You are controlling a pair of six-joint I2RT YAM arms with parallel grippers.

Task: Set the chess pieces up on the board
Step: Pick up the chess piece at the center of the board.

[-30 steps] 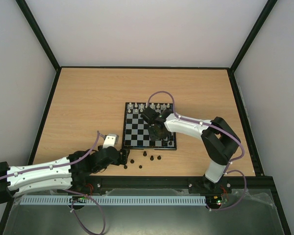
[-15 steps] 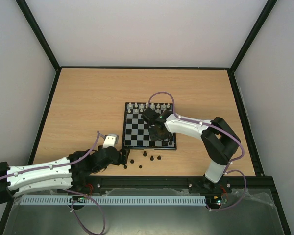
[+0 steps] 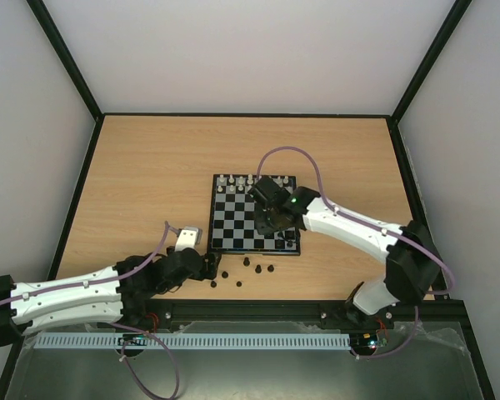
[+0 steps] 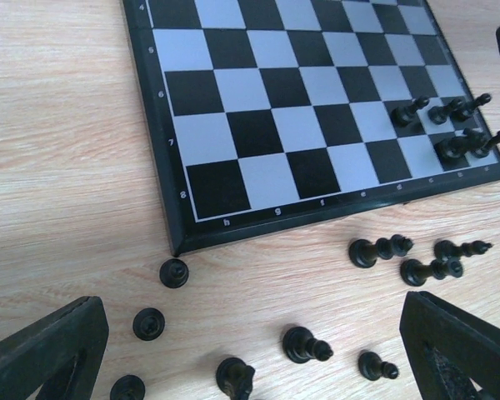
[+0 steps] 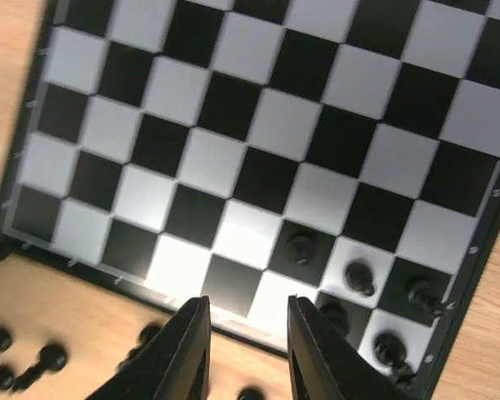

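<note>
The board [image 3: 242, 218] lies mid-table. Several black chess pieces stand in its near right corner [image 3: 288, 239], also in the right wrist view [image 5: 358, 277] and the left wrist view [image 4: 455, 146]. More black pieces lie loose on the wood by the near edge [image 3: 258, 269]. My left gripper [image 3: 213, 268] rests low by them, open and empty; its fingers [image 4: 46, 346] flank several pieces [image 4: 307, 344]. My right gripper [image 3: 272, 222] hovers over the board's near edge, open and empty [image 5: 248, 350].
White pieces [image 3: 250, 180] line the board's far row. A small silver-white block left of the board is part of my left wrist. Black frame rails border the wooden table [image 3: 150, 167].
My right arm has swung its elbow out to the right and the gripper has shifted slightly over the board's near edge. The left arm and the loose pieces have not moved.
</note>
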